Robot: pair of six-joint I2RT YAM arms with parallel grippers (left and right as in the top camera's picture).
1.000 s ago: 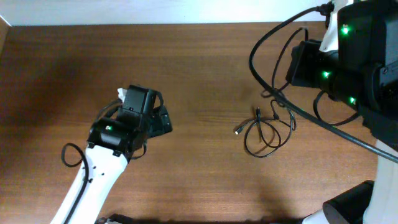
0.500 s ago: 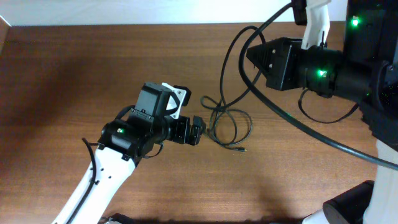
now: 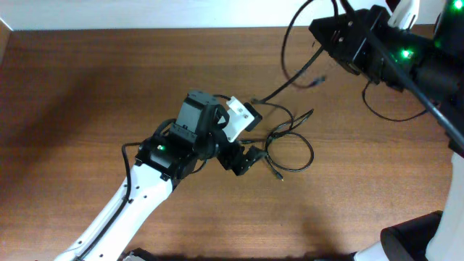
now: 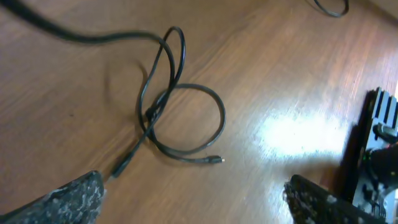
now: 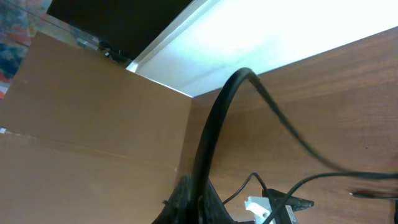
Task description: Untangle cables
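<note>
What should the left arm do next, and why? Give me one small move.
Probably lower the open left tool onto the crossing in the cables and close there. The knot lies on the table just ahead of it. The shut right tool seems to hold one strand up, so pinning the crossing should let that strand pull free.

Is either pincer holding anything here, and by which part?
The right pincer is shut on a cable, along its length, away from the tangle. The left pincer is open, empty.
</note>
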